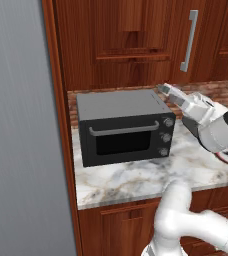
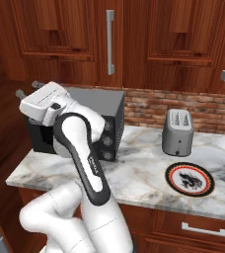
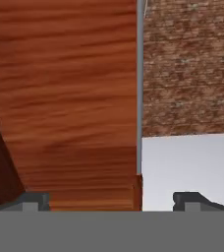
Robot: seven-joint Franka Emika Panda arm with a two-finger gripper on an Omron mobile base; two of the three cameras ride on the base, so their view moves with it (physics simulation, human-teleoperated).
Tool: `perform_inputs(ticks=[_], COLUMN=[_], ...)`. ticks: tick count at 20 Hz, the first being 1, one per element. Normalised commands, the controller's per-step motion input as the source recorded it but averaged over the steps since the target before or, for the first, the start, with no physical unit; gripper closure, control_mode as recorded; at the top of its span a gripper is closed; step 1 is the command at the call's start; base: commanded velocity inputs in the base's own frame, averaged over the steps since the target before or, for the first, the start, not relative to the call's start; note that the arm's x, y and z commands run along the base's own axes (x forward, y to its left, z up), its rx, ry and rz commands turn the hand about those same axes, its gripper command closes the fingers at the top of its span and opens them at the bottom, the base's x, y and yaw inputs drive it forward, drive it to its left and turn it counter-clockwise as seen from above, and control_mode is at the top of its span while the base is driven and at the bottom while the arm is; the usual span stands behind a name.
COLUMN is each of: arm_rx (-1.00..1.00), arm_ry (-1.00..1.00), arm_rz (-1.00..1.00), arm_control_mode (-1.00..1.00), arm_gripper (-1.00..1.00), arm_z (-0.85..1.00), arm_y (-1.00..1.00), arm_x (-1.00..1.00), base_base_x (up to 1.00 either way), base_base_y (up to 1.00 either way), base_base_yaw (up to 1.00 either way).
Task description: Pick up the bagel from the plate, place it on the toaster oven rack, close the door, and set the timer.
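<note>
Kitchen, wooden cabinets (image 2: 85, 34), marble counter (image 1: 136, 177), brick backsplash (image 2: 183, 106), toaster (image 2: 178, 132)

text: none legible | labels: none | numbers: none

My kitchen corner, marble and dark wood

The marble surface (image 2: 144, 173) is my landmark: a brick backsplash (image 2: 183, 106) behind it, brown wooden cabinets (image 2: 75, 34) with silver bar handles (image 2: 110, 42) above it, wooden drawers (image 2: 193, 225) below, a tall grey panel (image 1: 16, 125) left.

Arm (image 2: 80, 148) bent upward, wrist level; pincer (image 2: 26, 90) wide open, gripping nothing.
</note>
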Motion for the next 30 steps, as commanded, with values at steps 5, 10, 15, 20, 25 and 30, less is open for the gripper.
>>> perform_inputs(ticks=[5,10,15,20,25,30], arm_rx=[-0.73,-0.61,-0.53,-0.60,-0.50,-0.34], arm_ry=[-0.18,-0.46,-0.61,-0.44,-0.20,-0.23], arm_rz=[-0.12,-0.11,-0.14,-0.13,0.12,0.34], arm_control_mode=[-1.00,-1.00,-1.00,-1.00,-1.00,-1.00], arm_gripper=[-1.00,-1.00,-1.00,-1.00,-1.00,-1.00], arm_z=[-0.50,-0.02,-0.04,-0.65,-0.90,-0.69], arm_y=[0.00,0.00,0.00,0.00,-0.04,-0.20], arm_x=[0.04,-0.01,0.00,0.00,-0.06,0.00], base_base_x=[0.00,0.00,0.00,0.00,0.00,0.00], base_base_y=[0.00,0.00,0.00,0.00,0.00,0.00], base_base_yaw=[0.00,0.00,0.00,0.00,0.00,0.00])
